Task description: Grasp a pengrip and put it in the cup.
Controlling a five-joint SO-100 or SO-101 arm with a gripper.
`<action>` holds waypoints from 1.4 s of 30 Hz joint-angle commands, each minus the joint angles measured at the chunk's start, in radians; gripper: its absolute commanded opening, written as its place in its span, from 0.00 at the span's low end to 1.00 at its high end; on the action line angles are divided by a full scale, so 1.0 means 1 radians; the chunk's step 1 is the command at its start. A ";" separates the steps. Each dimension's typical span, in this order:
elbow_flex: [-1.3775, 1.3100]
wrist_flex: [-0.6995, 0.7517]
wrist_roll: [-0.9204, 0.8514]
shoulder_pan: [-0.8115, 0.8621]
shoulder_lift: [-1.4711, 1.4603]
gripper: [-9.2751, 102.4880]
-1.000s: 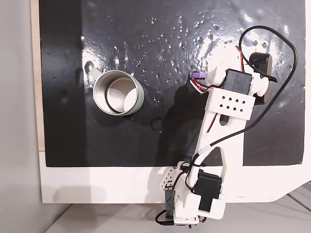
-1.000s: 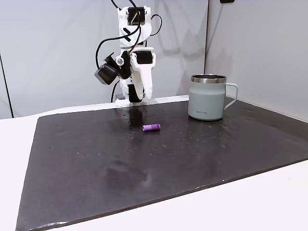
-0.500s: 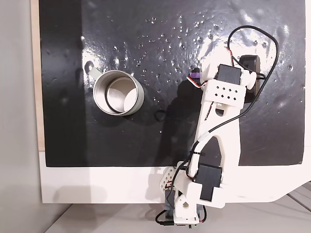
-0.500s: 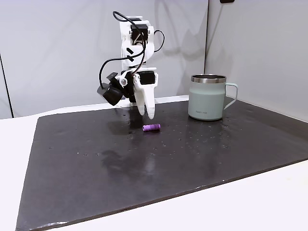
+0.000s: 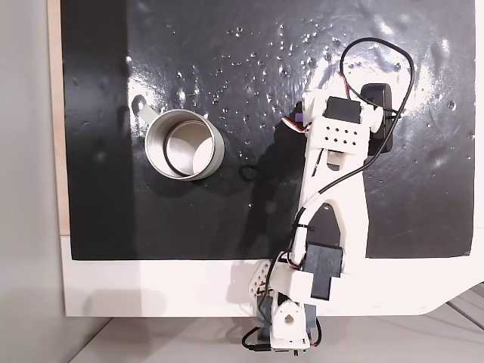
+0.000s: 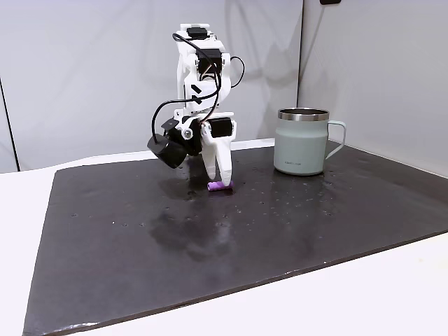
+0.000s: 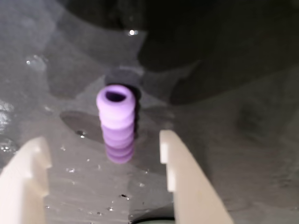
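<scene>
Pengrip (image 7: pixel 117 125) sits dead centre between the two pale fingers (image 7: pixel 180 168) in the wrist view, lying flat on the dark worktop (image 6: pixel 315 224), and the tool (image 6: pixel 220 180) is spread wide with nothing in it. Here is what matters: the little purple tube's long axis runs straight away from the wrist camera, parallel to the fingers, so the jaws would close across its ribbed sides, not its ends. From the side, the fingertips look down at tube level, though I can't be sure they touch the surface. Cup (image 5: pixel 184 144) stands well apart, toward the worktop's left edge in the top-down fixed view, with the pengrip (image 5: pixel 300 119) peeking out beside the arm.
</scene>
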 commanded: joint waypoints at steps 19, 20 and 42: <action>-0.077 -0.071 0.020 0.020 -0.080 0.09; -0.081 -0.064 0.023 0.021 -0.080 0.09; -0.350 0.492 0.034 0.028 0.388 0.09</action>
